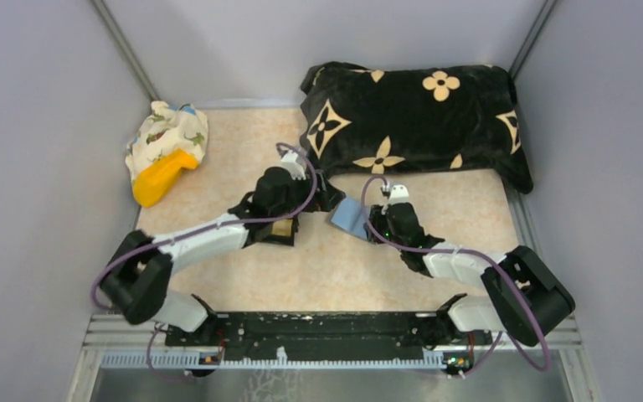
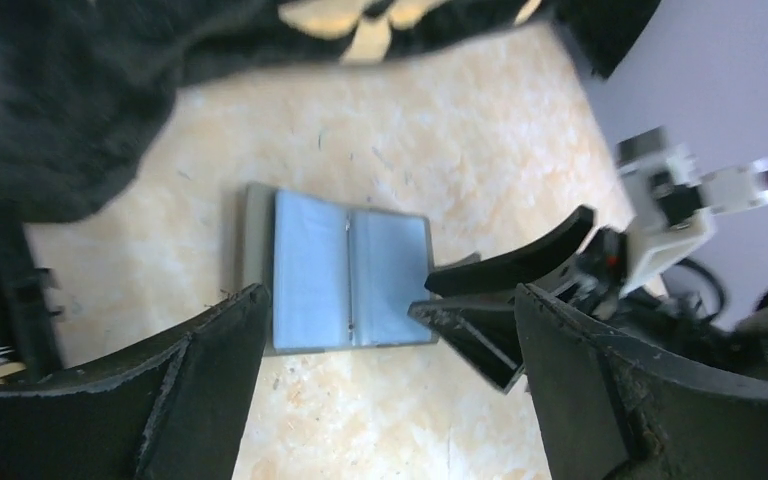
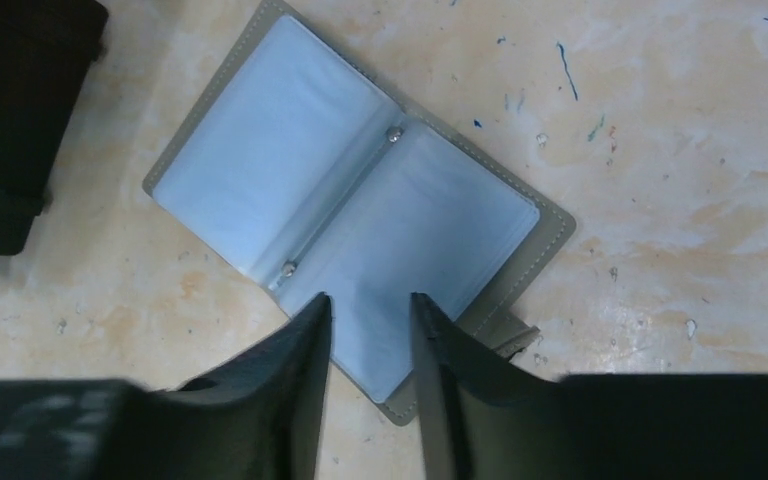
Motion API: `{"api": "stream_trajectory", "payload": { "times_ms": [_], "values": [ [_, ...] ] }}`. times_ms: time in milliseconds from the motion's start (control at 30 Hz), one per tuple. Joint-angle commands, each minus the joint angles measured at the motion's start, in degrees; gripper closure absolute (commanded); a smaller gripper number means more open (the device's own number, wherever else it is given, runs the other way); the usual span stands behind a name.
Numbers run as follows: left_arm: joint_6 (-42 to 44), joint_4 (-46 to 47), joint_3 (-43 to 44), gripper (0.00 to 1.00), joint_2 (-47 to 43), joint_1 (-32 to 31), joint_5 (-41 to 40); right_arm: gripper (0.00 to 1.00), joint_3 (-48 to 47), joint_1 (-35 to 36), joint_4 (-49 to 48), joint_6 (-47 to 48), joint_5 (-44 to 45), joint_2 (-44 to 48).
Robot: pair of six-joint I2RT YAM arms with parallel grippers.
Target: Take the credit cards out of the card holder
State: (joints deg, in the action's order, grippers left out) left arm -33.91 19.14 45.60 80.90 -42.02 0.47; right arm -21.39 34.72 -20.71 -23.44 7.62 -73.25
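Approach step: flat grey card holder (image 3: 360, 200) with light-blue sleeves lies open on the beige table (image 1: 343, 276) — right gripper (image 3: 370, 305) part-open over its near page, gripping nothing; left gripper (image 2: 388, 330) wide open, empty — next needs pinching a card edge

card holder (image 3: 350, 200): near edge hidden by right end effector (image 3: 370, 305) | pillow (image 2: 60, 120): blurred (cropped)

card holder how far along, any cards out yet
Done: the card holder lies open on the table, blue inside up. In hand: the right gripper, jaws parted, sits at one edge; the left gripper hovers open above. Left: no card shows out yet, so all pulling remains.
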Motion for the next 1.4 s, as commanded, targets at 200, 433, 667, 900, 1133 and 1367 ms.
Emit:
{"api": "stream_trajectory", "payload": {
  "times_ms": [200, 433, 667, 900, 1133, 1367],
  "values": [
    [-2.99, -2.61, 7.00, 0.11, 18.66, -0.16, 15.20, 0.98, 2.01, -2.99, -0.05, -4.74, -2.12, -2.21],
    [-3.38, -5.12, 10.45, 0.17, 26.70, -0.51, 18.92, 1.00, 2.14, -7.37, -0.65, -5.68, -4.87, -4.40],
    [-4.17, -5.53, 9.13, 0.21, 29.21, -0.58, 20.27, 1.00, -0.43, -8.17, -3.31, -5.31, -6.49, -9.91],
    [-4.77, -5.08, 7.62, 0.22, 29.24, -0.61, 21.19, 1.00, -3.86, -8.18, -7.07, -5.85, -9.56, -16.33],
    [-4.21, -4.82, 5.54, 0.15, 24.36, -0.61, 17.00, 1.00, -4.79, -8.58, -7.07, -5.63, -9.10, -13.89],
    [-3.11, -3.74, 3.87, 0.08, 16.89, -0.61, 12.84, 1.00, -4.43, -10.42, -2.51, -3.11, -6.56, -4.15]
  ]
}}
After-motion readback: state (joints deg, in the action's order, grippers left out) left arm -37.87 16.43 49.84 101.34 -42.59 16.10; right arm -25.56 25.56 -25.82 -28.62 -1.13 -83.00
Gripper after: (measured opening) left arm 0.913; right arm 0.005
